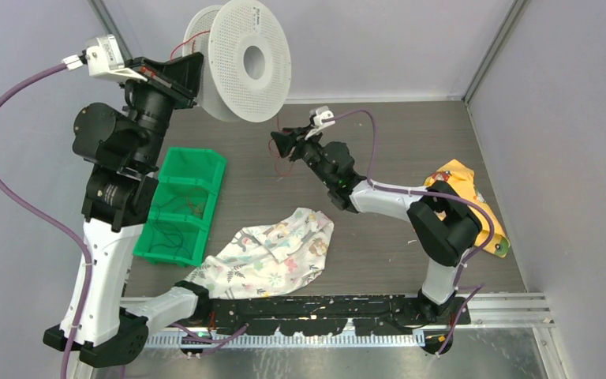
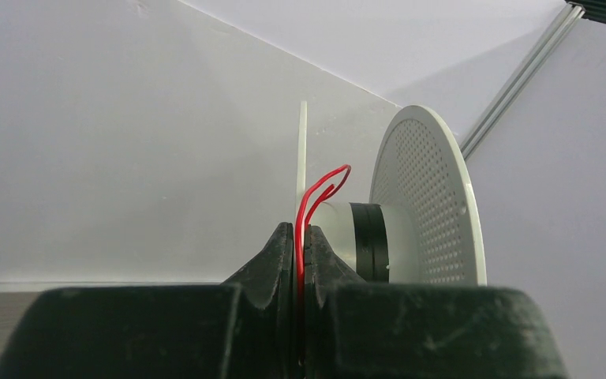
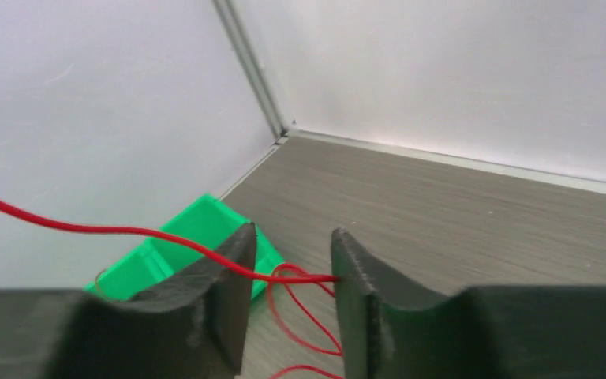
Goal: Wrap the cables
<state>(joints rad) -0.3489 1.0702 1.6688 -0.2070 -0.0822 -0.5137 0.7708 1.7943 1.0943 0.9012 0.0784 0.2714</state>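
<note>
Thin red cable (image 2: pixel 313 197): one, rising upright in a loop from my left pincer (image 2: pixel 300 260), which is pressed together on it beside one white perforated plastic spool (image 2: pixel 430 197). Further along it runs crosswise through my spread right pincer (image 3: pixel 290 253), above the grey surface (image 3: pixel 481 213). Spool lettering unreadable.

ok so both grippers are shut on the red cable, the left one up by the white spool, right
Only the left gripper is shut on the red cable, by the white spool. The right gripper is open, the cable crossing the gap between its jaws, as the right wrist view shows.
</note>
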